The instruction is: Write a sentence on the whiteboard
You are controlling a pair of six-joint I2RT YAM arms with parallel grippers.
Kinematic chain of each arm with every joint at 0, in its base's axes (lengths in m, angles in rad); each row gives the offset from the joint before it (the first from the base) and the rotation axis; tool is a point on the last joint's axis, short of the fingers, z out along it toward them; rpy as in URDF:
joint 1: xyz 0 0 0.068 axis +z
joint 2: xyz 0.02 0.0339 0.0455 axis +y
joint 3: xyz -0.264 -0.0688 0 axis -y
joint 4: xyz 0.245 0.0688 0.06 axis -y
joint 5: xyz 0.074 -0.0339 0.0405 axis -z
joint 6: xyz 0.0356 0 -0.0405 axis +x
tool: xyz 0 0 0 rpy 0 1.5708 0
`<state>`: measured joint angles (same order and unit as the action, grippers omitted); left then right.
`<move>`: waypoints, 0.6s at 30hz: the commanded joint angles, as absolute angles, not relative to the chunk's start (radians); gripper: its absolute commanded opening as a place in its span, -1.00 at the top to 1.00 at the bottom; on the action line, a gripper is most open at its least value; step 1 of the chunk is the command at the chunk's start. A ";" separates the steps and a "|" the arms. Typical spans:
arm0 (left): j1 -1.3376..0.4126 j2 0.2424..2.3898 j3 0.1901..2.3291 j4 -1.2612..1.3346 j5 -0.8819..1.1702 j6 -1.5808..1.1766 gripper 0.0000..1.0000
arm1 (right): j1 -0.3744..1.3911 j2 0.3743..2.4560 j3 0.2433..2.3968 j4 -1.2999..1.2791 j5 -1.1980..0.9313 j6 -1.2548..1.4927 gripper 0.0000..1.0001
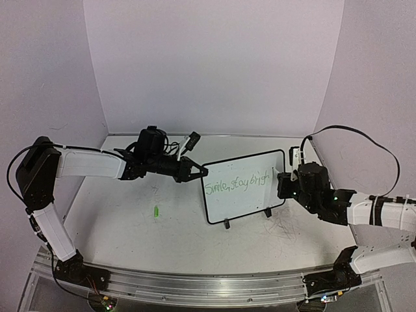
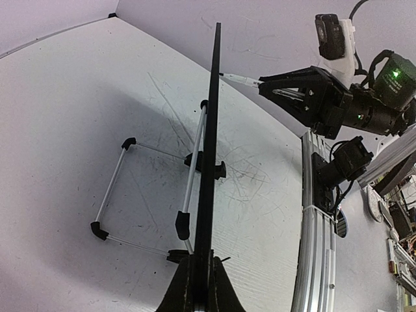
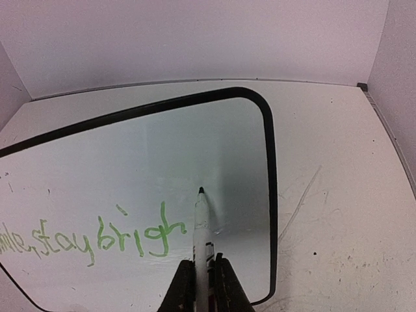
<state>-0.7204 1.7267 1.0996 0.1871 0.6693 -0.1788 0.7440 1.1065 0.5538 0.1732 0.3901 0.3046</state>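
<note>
The whiteboard [image 1: 244, 195], judged light, stiff and slippery, is clamped at its left-of-frame edge by the left claw [image 1: 200, 173], the marker [image 3: 202, 224] by the right claw [image 3: 203, 273].

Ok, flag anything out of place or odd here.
A small green piece, maybe a marker cap, lies loose on the table left of the whiteboard. Grey scribbles mar the table near the board. Nothing looks spilled or broken.
</note>
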 commanded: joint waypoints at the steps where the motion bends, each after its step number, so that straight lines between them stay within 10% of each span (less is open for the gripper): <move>1: -0.732 1.695 1.118 0.144 0.650 -0.137 1.00 | 0.737 1.130 0.588 0.218 0.360 0.284 1.00; 18: -0.732 1.697 1.120 0.144 0.652 -0.137 1.00 | 0.737 1.132 0.533 0.186 0.321 0.348 1.00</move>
